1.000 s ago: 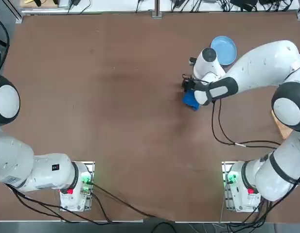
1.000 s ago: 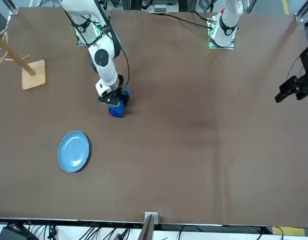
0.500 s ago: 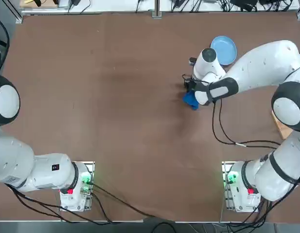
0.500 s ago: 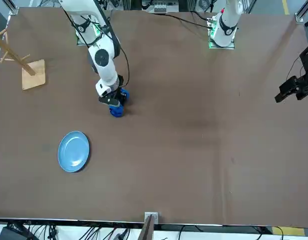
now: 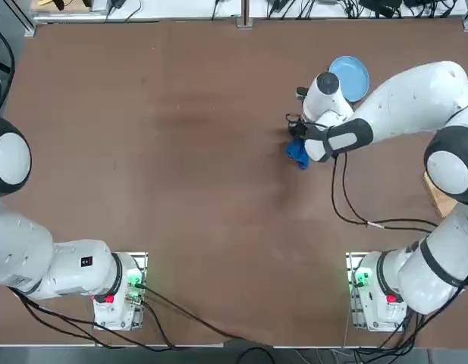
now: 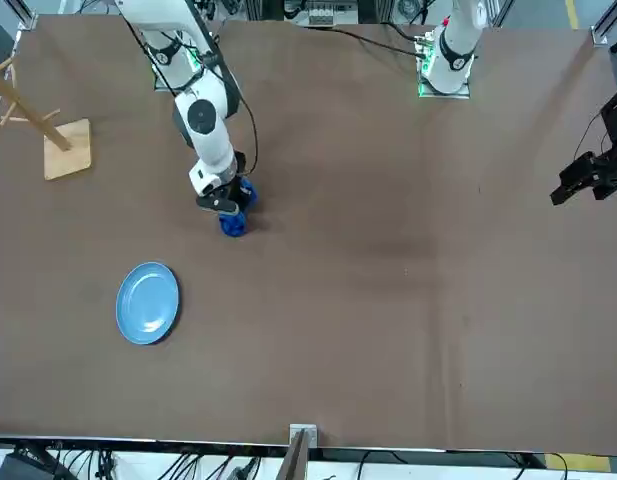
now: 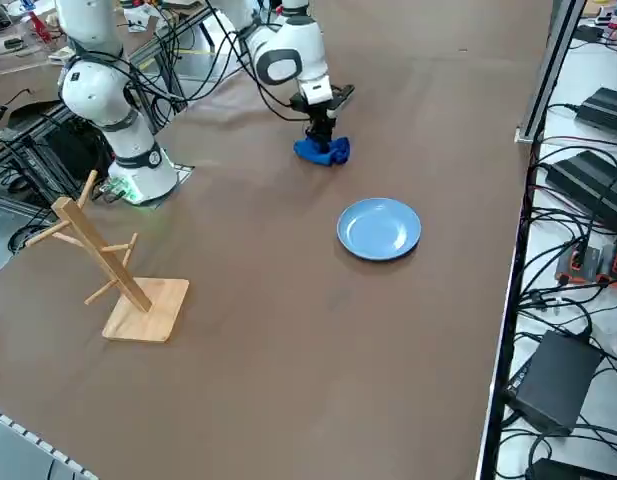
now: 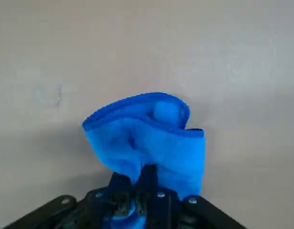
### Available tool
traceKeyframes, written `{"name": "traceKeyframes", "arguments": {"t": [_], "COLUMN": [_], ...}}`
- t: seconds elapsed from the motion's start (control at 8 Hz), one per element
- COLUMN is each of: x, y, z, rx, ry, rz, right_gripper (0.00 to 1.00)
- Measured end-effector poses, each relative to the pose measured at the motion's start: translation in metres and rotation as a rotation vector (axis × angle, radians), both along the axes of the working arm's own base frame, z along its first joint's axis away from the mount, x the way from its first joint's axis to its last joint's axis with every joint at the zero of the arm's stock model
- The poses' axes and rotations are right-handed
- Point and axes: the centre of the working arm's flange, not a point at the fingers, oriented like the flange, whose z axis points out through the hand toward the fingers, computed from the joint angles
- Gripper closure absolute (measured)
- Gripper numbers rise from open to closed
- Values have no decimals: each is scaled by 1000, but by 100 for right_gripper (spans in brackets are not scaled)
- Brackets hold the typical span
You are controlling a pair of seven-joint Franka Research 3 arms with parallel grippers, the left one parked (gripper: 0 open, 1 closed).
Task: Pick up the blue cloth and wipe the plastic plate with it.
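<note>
The right end effector (image 6: pixel 220 204) is clamped on the blue cloth (image 6: pixel 234 222), which bunches and droops below the fingers. In the wrist view the cloth (image 8: pixel 149 140) is pinched near one edge, with the rest folded over in a loose lobe. Whether its lowest fold touches the desk (image 6: pixel 388 300) or hangs just clear cannot be told.

The plastic plate (image 6: pixel 147 303) lies flat and bare on the desk, well apart from the cloth, towards the desk's far edge from the robot. In the side view the plate (image 7: pixel 379 229) sits near the cloth (image 7: pixel 323 150) with bare desk between them. A wooden stand (image 7: pixel 110 267) is well clear of both.

Handling judgement: the cloth is soft, light and limp; it will sag and trail, so an edge pinch leaves a free flap suited to wiping but liable to slip under drag. The plate looks light and smooth and, being loose on the desk, may slide under sideways pressure. Step in hand: grasping the cloth.
</note>
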Motion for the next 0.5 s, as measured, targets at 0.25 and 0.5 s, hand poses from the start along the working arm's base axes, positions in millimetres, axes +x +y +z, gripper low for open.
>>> {"name": "traceKeyframes", "arguments": {"t": [0.25,0.5], "x": [23,44], "y": [-7,-10], "z": [14,33], "rx": [-5,-15], "ry": [-12,-18], "rz": [4,0], "right_gripper": [94,94]}}
